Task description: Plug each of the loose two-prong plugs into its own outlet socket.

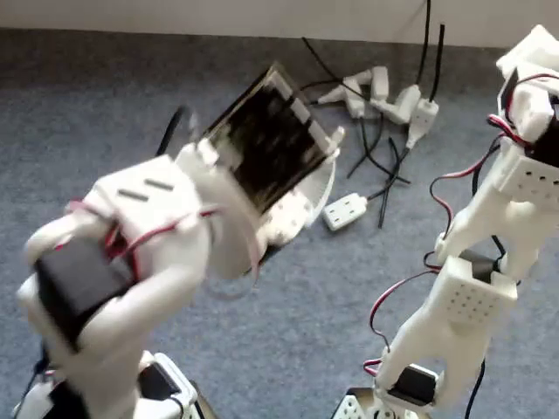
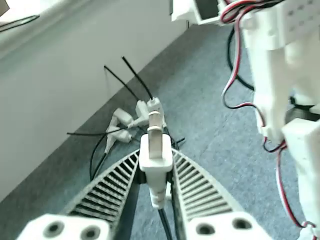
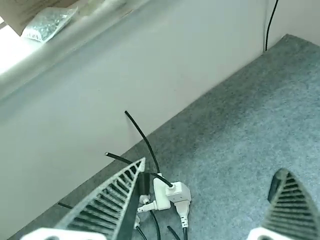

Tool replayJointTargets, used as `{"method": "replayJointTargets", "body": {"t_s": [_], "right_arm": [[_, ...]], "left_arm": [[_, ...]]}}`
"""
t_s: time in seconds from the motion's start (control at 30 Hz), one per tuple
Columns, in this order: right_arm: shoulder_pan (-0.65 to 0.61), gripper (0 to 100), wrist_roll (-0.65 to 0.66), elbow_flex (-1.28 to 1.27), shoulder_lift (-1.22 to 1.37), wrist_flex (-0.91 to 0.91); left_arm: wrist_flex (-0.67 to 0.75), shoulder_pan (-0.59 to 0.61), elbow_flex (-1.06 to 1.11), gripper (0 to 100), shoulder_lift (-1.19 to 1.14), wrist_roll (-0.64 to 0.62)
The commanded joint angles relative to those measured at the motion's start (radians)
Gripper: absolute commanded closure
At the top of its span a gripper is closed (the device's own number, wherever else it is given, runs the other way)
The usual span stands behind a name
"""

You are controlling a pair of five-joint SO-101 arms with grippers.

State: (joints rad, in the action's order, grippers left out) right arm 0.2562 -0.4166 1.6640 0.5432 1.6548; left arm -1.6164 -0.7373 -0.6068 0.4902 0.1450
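1. The grey carpeted tabletop (image 1: 288,332) is carrying everything, with the task's things lying toward its far edge.
2. The left arm (image 1: 131,253) is hanging over the middle of the tabletop. The fingers of the left gripper (image 2: 156,161) are clamping a white two-prong plug (image 2: 156,150) by its body, and the prongs are pointing ahead toward the far edge.
3. The right arm (image 1: 489,244) is standing along the right edge. The fingers of the right gripper (image 3: 211,170) are spreading wide apart with nothing between them.
4. A cluster of white plugs and sockets (image 1: 389,100) is lying tangled in black cables by the far edge. I cannot tell whether any pair there is fully mated.
5. A single white outlet socket (image 1: 345,211) is lying apart from the cluster, nearer the middle of the tabletop, and nothing is sitting in it.
6. In my judgement the task is sitting at an early stage: one plug is lifted but not yet inserted. Seating it and dealing with the remaining loose plugs are both left to do.
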Motion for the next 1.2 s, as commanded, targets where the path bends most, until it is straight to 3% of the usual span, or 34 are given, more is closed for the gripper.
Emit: {"method": "replayJointTargets", "body": {"t_s": [0.0,0.2,0.33,0.5,0.6,0.7,0.77,0.87,1.0,1.17], "right_arm": [[-0.033,63.8,0.009,0.111,-0.015,-0.016],[-0.064,63.9,0.009,0.111,-0.016,-0.001],[-0.139,63.9,0.008,0.111,-0.016,0.031],[-0.257,64.9,0.014,0.111,-0.016,0.067],[-0.272,73.1,0.011,0.113,-0.031,0.084],[-0.286,81.9,0.014,0.113,-0.076,0.097],[-0.288,82.1,0.014,0.113,-0.114,0.105],[-0.311,82.3,0.017,0.110,-0.151,0.111],[-0.392,82.6,0.103,0.008,-0.180,0.111],[-0.533,82.6,0.114,-0.257,-0.320,0.110]], "left_arm": [[0.219,-0.036,0.340,99,0.251,-0.008],[0.925,-0.024,1.216,99,0.705,-0.003],[1.244,0.015,1.481,99,0.743,-0.003],[1.455,0.081,1.561,99,0.596,-0.009],[1.553,0.119,1.615,99,0.533,-0.018],[1.706,0.163,1.701,99,0.503,-0.172],[1.820,0.199,1.753,99,0.503,-0.269],[1.935,0.243,1.808,99,0.498,-0.295],[1.998,0.249,1.837,99,0.503,-0.296],[2.001,0.248,1.839,99,0.503,-0.299]]}}
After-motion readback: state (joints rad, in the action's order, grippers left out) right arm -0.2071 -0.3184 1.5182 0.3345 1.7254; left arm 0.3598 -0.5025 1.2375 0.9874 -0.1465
